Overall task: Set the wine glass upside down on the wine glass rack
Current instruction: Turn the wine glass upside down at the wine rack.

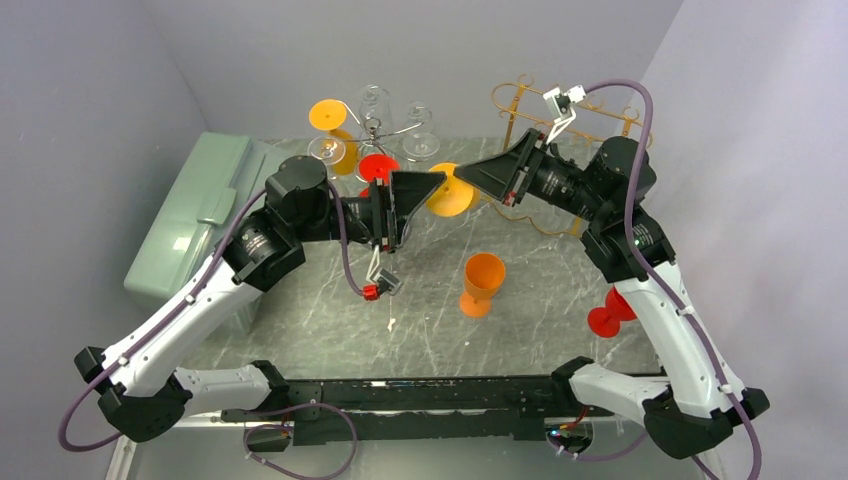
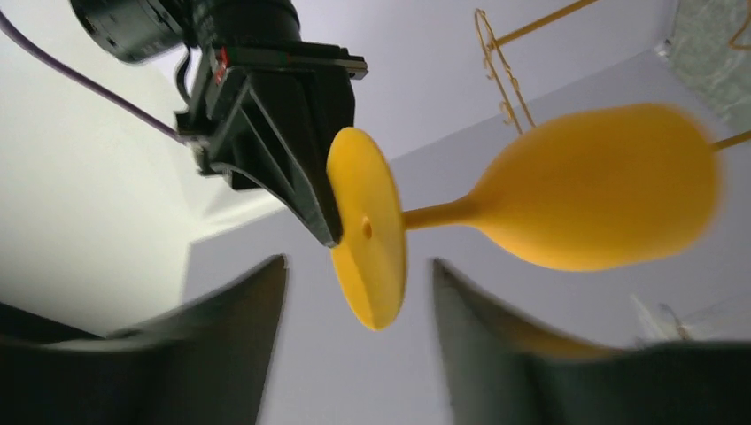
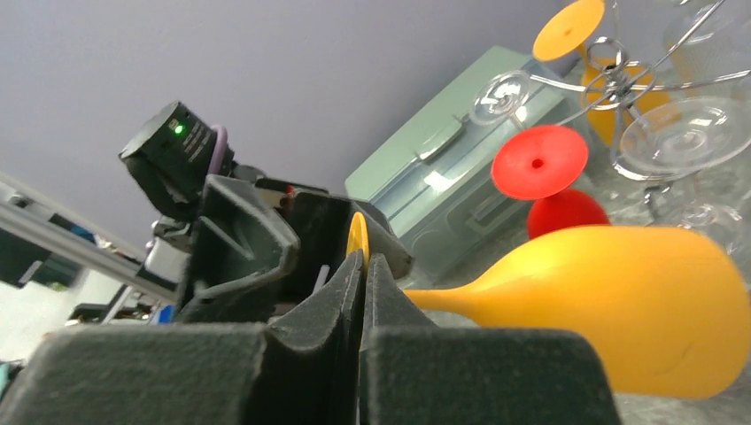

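**A:** At the left edge of the table [image 1: 420,335] sits the green box [image 1: 190,215]. Just right of it, by the far edge, is the silver rack [image 1: 372,128], with glasses hanging from it feet up.

**B:** Next comes the left gripper [image 1: 425,190], over the far middle of the table. Its jaws are parted with the foot [image 2: 367,239] standing between them, and as far as I can see it touches neither.

**A:** The yellow wine glass [image 2: 602,199] is up in the air there, hanging upside down between the two grippers.

**B:** The right gripper [image 3: 363,283] has it, jaws pinched tight on the rim of the foot. The stem [image 2: 438,215] and bowl hang down free.

**A:** How will it handle?

**B:** It looks like moulded plastic, so light, stiff and glossy, and probably slick. A pinch on that thin disc is a small hold, and the bowl's weight could twist it in the grip on a fast swing.

**A:** I'd still say the foot is the sensible place. That leaves the stem bare to slide into a rack slot, bowl down.

**B:** Last, the gold rack [image 1: 511,112] stands at the far right corner, close behind the right arm. I cannot tell which rack is meant.
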Controlling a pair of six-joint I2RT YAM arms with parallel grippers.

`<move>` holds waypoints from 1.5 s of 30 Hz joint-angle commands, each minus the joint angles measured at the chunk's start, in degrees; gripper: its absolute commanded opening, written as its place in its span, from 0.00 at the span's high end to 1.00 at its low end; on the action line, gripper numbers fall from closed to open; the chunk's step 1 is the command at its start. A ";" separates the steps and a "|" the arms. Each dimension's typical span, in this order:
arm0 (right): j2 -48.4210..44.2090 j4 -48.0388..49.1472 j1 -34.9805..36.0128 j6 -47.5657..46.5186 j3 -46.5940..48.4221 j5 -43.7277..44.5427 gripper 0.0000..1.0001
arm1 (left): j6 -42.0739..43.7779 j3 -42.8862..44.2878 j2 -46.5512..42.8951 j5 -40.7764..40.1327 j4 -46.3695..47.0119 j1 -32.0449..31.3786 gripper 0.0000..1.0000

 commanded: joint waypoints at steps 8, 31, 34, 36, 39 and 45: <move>10.40 -10.39 -0.50 -24.72 25.29 19.79 1.00 | -6.91 1.19 -2.27 -11.60 3.80 -0.29 0.01; 21.91 15.97 -28.16 -22.85 20.64 8.09 1.00 | -48.90 4.61 -9.37 -17.37 -13.01 -0.27 0.00; 22.79 19.33 -30.43 -20.62 20.06 6.46 1.00 | -49.73 4.22 -9.57 -17.25 -13.24 -0.31 0.01; 23.66 22.51 -31.89 -17.99 18.88 5.30 1.00 | -50.87 3.76 -9.83 -17.25 -13.23 -0.29 0.00; 25.08 27.58 -33.40 -14.72 16.66 4.19 1.00 | -53.34 3.19 -10.18 -17.59 -13.41 -0.29 0.01; 29.68 35.91 -36.01 -8.24 15.77 1.92 1.00 | -57.61 2.53 -10.42 -17.85 -16.12 -0.23 0.01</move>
